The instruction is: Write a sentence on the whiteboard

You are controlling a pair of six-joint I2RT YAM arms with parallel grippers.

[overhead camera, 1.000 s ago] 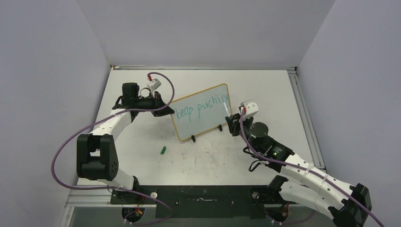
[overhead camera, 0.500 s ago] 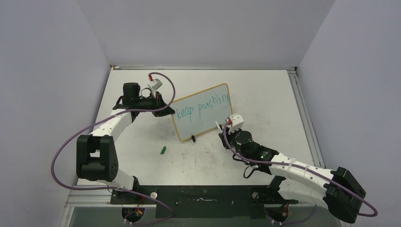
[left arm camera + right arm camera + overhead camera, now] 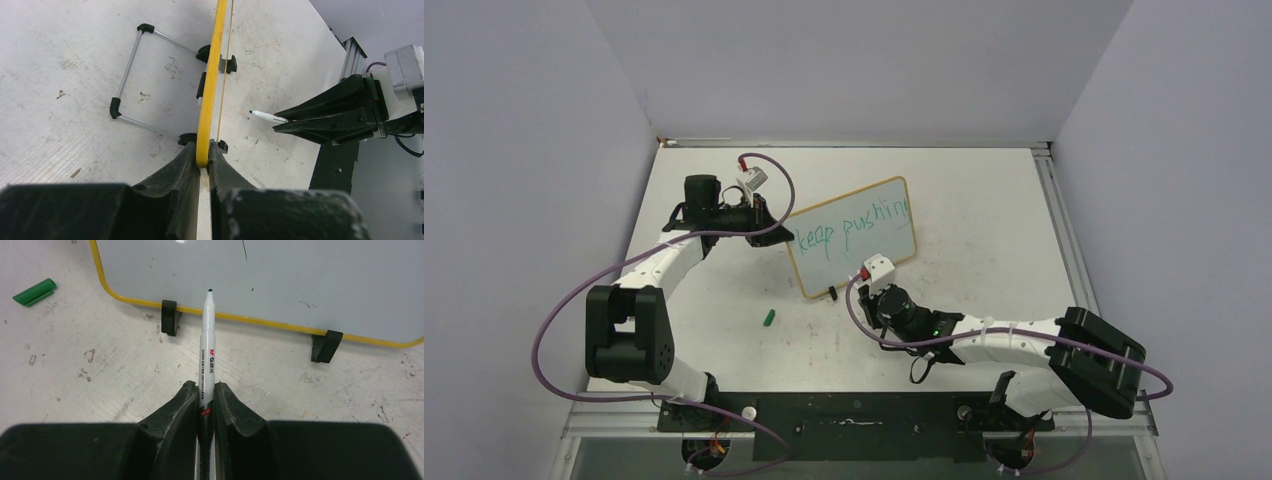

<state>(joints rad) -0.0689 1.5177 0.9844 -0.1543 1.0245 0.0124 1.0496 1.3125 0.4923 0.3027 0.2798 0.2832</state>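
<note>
Yellow-framed whiteboard (image 3: 849, 262) edge pinched by left gripper (image 3: 203, 151), right gripper (image 3: 206, 388) clamping slim white marker (image 3: 207, 340)

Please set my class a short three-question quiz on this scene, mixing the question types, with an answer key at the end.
1. The left gripper is shut on: A the whiteboard's edge; B a sponge; C a cup.
2. True or false: the marker in the right gripper touches the whiteboard.
3. Fill in: the sentence begins with ___.
Key: 1 A. 2 false, its tip is clear of the board. 3 keep.
</note>
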